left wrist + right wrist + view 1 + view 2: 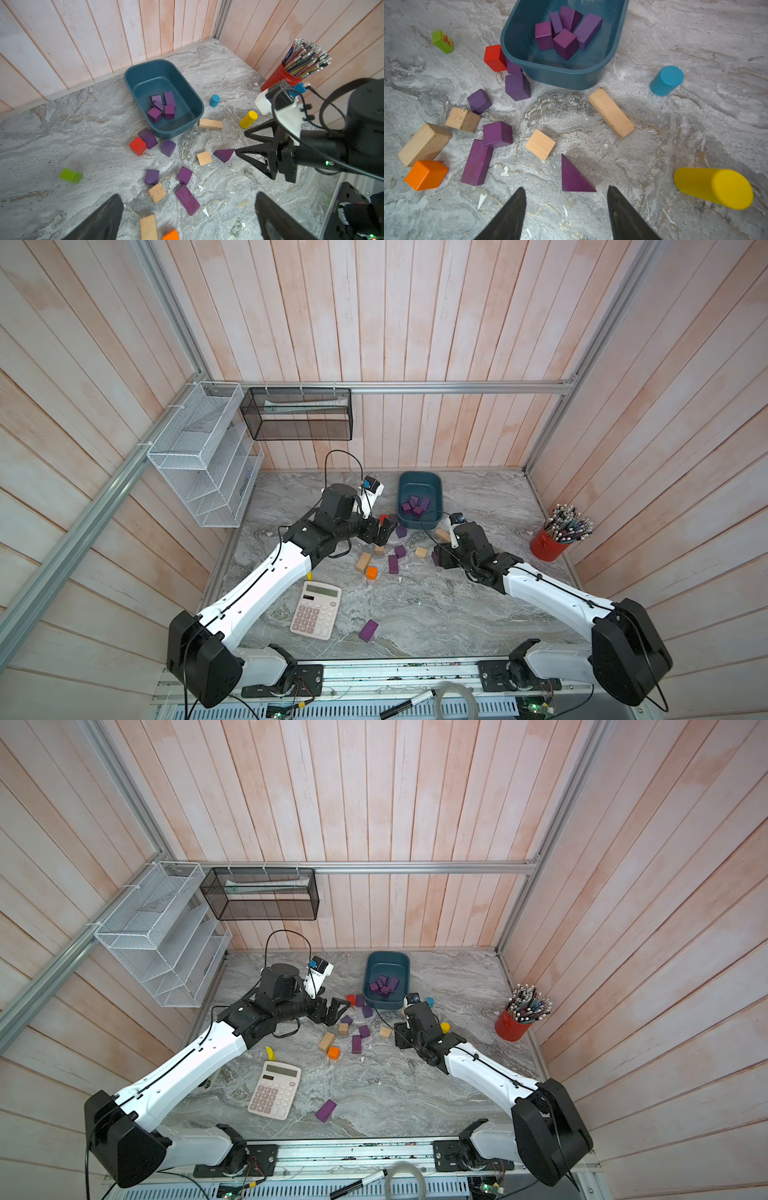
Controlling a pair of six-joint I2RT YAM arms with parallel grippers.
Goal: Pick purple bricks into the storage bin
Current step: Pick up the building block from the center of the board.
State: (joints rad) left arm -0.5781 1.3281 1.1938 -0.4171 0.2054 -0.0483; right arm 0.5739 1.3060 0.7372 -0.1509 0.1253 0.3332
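Sitting toward the back of the grey marbled bench (478,605) in both top views, the dark teal plastic storage bin (432,485) holds a small heap of matte purple wooden bricks (415,506); more purple bricks lie loose in the middle of the frame, and one purple bar (368,630) lies alone lower down beside a pale calculator (316,610).

The left wrist view, at its bottom edge, shows the left end effector (187,218) spread wide and empty above a flat purple oblong brick (187,200).

The right wrist view shows the right end effector (566,209) parted about halfway, gripping nothing (its tips flank bare bench), just short of a purple triangular wedge (574,178) at lower centre.
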